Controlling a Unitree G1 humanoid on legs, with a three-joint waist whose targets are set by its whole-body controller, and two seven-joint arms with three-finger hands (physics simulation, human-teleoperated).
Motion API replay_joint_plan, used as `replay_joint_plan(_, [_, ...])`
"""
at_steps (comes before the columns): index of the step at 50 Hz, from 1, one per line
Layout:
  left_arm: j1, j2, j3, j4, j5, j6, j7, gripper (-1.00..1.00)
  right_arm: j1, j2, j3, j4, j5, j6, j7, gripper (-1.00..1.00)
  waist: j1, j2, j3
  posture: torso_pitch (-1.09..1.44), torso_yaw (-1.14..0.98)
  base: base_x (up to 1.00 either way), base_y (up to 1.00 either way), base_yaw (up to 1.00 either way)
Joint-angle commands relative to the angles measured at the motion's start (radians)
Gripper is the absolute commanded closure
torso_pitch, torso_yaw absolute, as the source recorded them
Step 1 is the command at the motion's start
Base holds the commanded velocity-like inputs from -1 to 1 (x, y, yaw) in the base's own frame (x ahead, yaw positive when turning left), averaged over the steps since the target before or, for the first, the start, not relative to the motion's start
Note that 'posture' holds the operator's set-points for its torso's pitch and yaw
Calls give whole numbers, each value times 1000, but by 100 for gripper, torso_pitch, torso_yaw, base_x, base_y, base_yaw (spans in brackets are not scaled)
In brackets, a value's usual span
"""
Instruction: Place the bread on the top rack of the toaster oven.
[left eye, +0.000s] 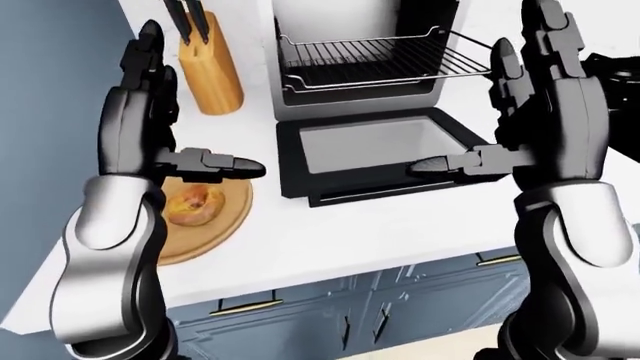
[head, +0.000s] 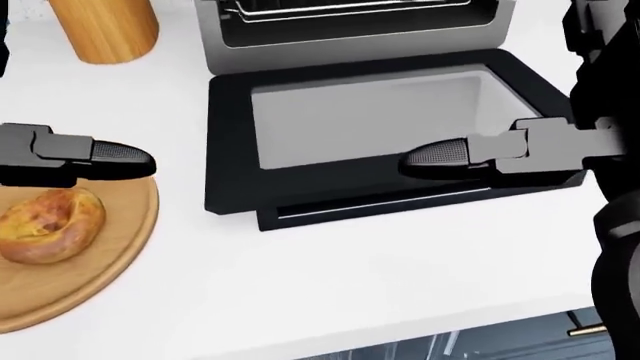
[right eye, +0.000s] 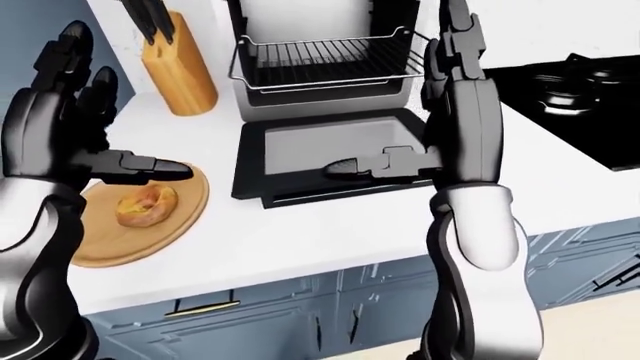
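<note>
The bread (left eye: 193, 204), a round golden roll, lies on a round wooden board (left eye: 222, 225) to the left of the toaster oven. The oven's door (left eye: 372, 154) lies open and flat on the counter. Its top wire rack (left eye: 385, 58) is pulled partly out. My left hand (left eye: 175, 124) is raised open above the bread, fingers up, with its thumb (head: 105, 159) just over the roll and not touching it. My right hand (left eye: 500, 112) is raised open at the oven's right, with its thumb (head: 445, 159) over the door's near edge. Both hands are empty.
A wooden knife block (left eye: 207, 67) stands left of the oven, behind the board. A black stove (right eye: 570, 82) with a dark pan lies at the right. Blue cabinet fronts (left eye: 350, 315) run below the white counter's edge (left eye: 330, 259).
</note>
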Motion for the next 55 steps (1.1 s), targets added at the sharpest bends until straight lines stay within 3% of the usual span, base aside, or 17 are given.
replay_joint_plan(1, [-22, 13, 23, -9, 16, -25, 6, -100, -31, -2, 8, -14, 9, -27, 1, -100, 4, 1, -18, 0, 0, 0, 0, 0])
replay_joint_plan(2, [-24, 12, 24, -7, 17, -25, 6, -100, -34, -1, 8, -10, 11, -29, 0, -100, 0, 24, -19, 0, 0, 0, 0, 0])
replay_joint_plan(3, [-20, 11, 18, -6, 21, -28, 4, -100, -35, -1, 10, -5, 12, -33, -1, -100, -5, 25, -8, 0, 0, 0, 0, 0])
replay_joint_plan(4, [-23, 9, 21, -7, 20, -26, 3, -100, -35, -6, 18, -3, 8, -40, 2, -100, -4, 1, -15, 0, 0, 0, 0, 0])
replay_joint_plan(5, [-27, 11, 21, -4, 22, -26, 3, -100, -33, -9, 24, 1, -1, -38, 3, -100, -3, 15, -42, 0, 0, 5, 0, 0])
replay_joint_plan(7, [-33, 12, 18, -1, 25, -22, 1, -100, -37, -5, 20, 2, -2, -42, 6, -100, -2, 35, -32, 0, 0, 14, 0, 0])
replay_joint_plan(8, [-35, 13, 17, -1, 26, -21, 0, -100, -37, -2, 18, 3, 0, -44, 7, -100, 0, 34, -16, 0, 0, 24, 0, 0])
replay_joint_plan(9, [-39, 13, 14, 2, 28, -22, -1, -100, -33, -1, 18, 3, 0, -48, 7, -100, 1, 31, -14, 0, 0, 24, 0, 0])
replay_joint_plan(14, [-35, 12, 14, -3, 36, -22, -7, -100, -23, 4, 9, -6, 9, -49, 5, -100, 7, -6, -7, 0, 0, 24, 0, 0])
replay_joint_plan(15, [-34, 11, 16, -4, 37, -22, -8, -100, -21, 4, 8, -7, 11, -49, 5, -100, 11, -26, 8, 0, 0, 2, 0, 0])
replay_joint_plan(16, [-31, 11, 19, -4, 38, -24, -9, -100, -23, 4, 8, -10, 13, -45, 3, -100, 18, -39, -15, 0, 0, 0, 0, 0])
replay_joint_plan(17, [-26, 10, 19, -1, 39, -29, -9, -100, -25, 6, 6, -12, 18, -49, -1, -100, 26, -66, -32, 0, 0, 0, 0, 0])
replay_joint_plan(18, [-25, 10, 18, -1, 40, -31, -10, -100, -25, 5, 7, -13, 20, -48, -2, -100, 19, -27, -13, 0, 0, 0, 0, 0])
replay_joint_plan(23, [-17, 6, 20, -2, 40, -37, -9, -100, -19, 4, 13, -9, 21, -55, -8, -100, 7, 0, -27, 0, 0, 0, 0, 0])
replay_joint_plan(34, [-22, 50, 63, -12, 33, 0, -31, -100, -6, 7, 13, -6, 22, -67, -8, -100, 2, -4, -37, 0, 0, 0, 0, 0])
replay_joint_plan(47, [23, 121, 81, 106, 141, -63, -102, -100, -34, -9, -5, -9, 33, -47, -19, -100, 3, 1, -36, 0, 0, 0, 0, 0])
replay_joint_plan(55, [29, 123, 90, 235, 198, -124, -128, -100, -16, -19, -16, -29, 44, -47, -34, -100, 6, 3, -36, 0, 0, 0, 0, 0])
